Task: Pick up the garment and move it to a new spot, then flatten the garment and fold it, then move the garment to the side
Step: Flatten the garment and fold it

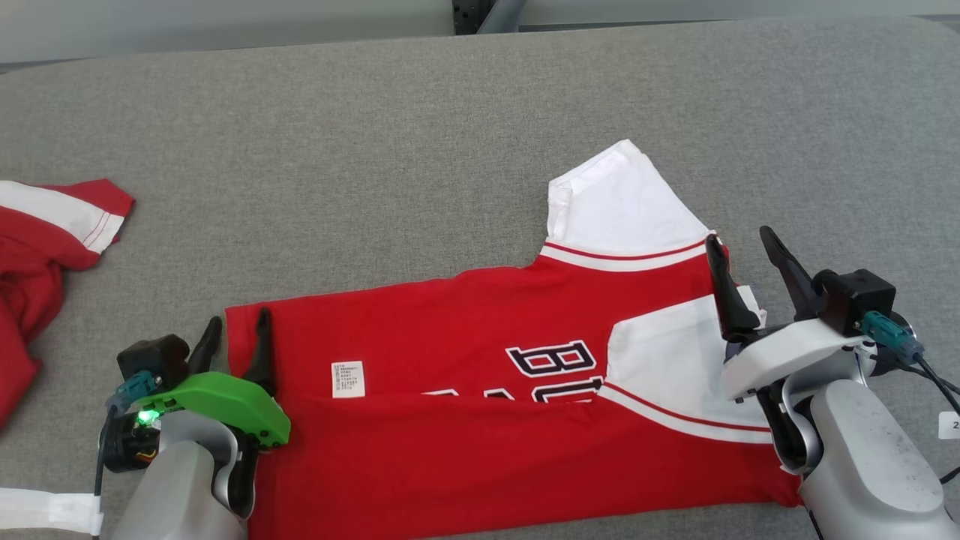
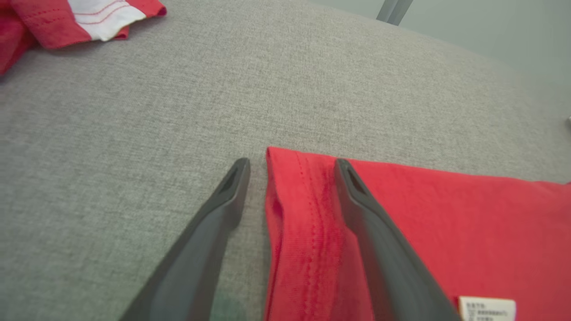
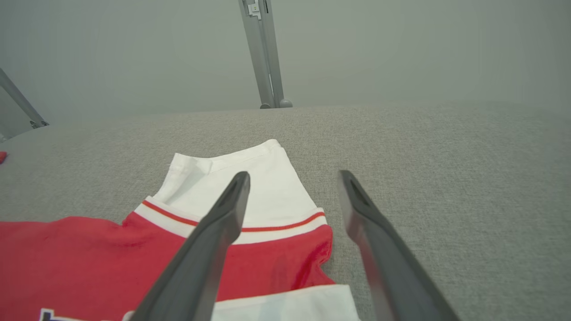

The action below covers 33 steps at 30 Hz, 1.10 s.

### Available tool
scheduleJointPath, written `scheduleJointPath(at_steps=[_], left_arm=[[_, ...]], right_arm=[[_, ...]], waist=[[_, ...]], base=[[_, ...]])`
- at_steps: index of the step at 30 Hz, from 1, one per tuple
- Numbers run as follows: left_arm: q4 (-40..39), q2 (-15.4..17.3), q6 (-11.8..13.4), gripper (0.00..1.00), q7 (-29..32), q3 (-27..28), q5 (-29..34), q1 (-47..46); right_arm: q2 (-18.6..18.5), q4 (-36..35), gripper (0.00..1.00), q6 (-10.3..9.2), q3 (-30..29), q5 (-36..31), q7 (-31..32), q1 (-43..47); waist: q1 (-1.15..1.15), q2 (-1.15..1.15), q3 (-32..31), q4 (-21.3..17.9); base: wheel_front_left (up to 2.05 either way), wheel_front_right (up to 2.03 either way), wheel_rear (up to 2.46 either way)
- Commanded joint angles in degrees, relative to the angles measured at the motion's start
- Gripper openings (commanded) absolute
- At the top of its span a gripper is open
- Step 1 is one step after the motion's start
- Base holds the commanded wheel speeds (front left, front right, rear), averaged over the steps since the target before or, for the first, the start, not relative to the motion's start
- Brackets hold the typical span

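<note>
Both spread, nothing held: left gripper (image 1: 240, 319) straddles shirt (image 1: 465, 330) hem edge, right gripper (image 1: 739, 238) straddles shoulder edge.

Left tool (image 1: 239, 316), right tool (image 1: 738, 234): both jaws apart.

A broad grey woven-fabric surface (image 1: 420, 150) carries 2 garments. A red short-sleeved jersey with white sleeves and dark lettering (image 1: 465, 330) lies spread at the near middle and right. Its near half is folded over the front, and 1 white sleeve points to the far side. A crumpled red-and-white garment (image 1: 30, 285) lies at the left edge, well apart from it.
</note>
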Motion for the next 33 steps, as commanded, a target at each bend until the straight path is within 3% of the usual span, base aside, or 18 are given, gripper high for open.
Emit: scheduleJointPath(at_steps=[1,2,3,5,11,15,26,33], left_arm=[[0.4,0.0,0.1,0.96,0.0,0.4,0.9,-1.1],[0.3,-0.1,0.1,0.85,0.0,0.4,1.0,-1.4],[0.2,-0.1,0.1,0.49,0.0,0.4,1.2,-1.5],[0.0,-0.2,0.1,0.0,0.0,0.4,1.1,-1.7],[-0.4,-0.1,0.1,0.0,0.0,-0.4,1.2,-2.2],[-2.1,-0.2,0.1,0.0,0.0,-1.1,1.6,-2.6],[-5.5,-2.7,0.1,0.0,0.0,-5.7,1.4,-7.1],[-6.4,-3.5,0.1,0.0,0.0,-7.4,0.9,-8.9]], right_arm=[[-0.3,-0.3,1.0,-0.08,0.1,0.0,0.0,-0.5],[-0.5,-0.3,1.0,-0.08,0.2,0.1,0.0,-0.8],[-0.7,-0.3,1.0,-0.08,0.2,0.3,0.0,-1.1],[-0.9,-0.3,1.0,-0.08,0.4,0.5,0.0,-1.7],[-2.8,0.8,1.0,-0.08,1.0,1.8,0.0,-5.5],[-4.7,5.2,1.0,-0.08,3.5,2.8,0.7,-11.1],[-9.4,20.5,1.0,-0.08,13.7,7.6,17.8,-28.3],[-11.1,24.8,1.0,-0.08,18.1,10.0,20.4,-33.0]], waist=[[0.0,0.41,0.2,0.0],[0.0,0.41,0.4,0.0],[0.0,0.41,0.6,0.0],[0.0,0.41,0.8,0.0],[0.0,0.41,1.5,0.5],[0.0,0.41,2.6,1.6],[0.0,0.41,8.7,8.0],[0.0,0.41,11.2,10.4]], base=[[0.0,0.0,0.0],[0.0,0.0,0.0],[0.0,0.0,0.0],[0.0,0.0,0.0],[0.0,0.0,0.0],[0.0,0.0,0.0],[0.0,0.0,0.0],[0.0,0.0,0.0]])
